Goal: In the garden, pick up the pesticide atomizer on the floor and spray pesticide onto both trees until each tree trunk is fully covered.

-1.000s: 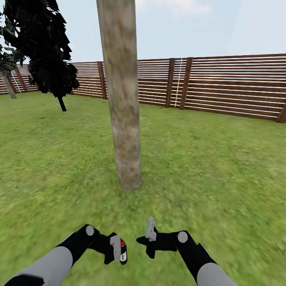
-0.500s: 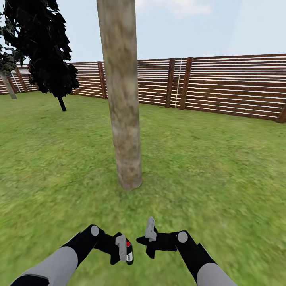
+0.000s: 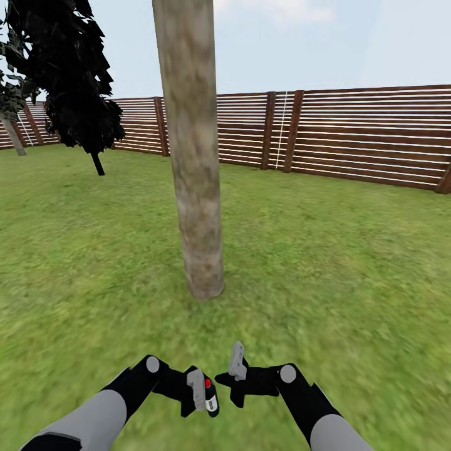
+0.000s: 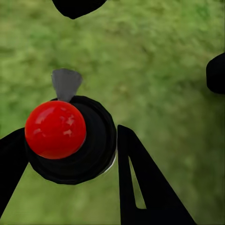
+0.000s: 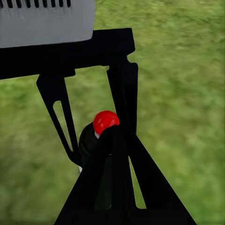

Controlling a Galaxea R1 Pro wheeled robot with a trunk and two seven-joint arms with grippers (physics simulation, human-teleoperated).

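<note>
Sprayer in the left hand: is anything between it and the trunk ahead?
Nothing visible. Only open grass lies between the sprayer in the left hand and the trunk; the right hand sits beside it.

A thick tree trunk (image 3: 194, 156) is standing in the centre of the frame on green floor (image 3: 351, 263). At the bottom, the left pincer (image 3: 202, 394) is gripping the pesticide atomizer (image 3: 210, 393), with the right pincer (image 3: 234, 369) just beside it.
</note>
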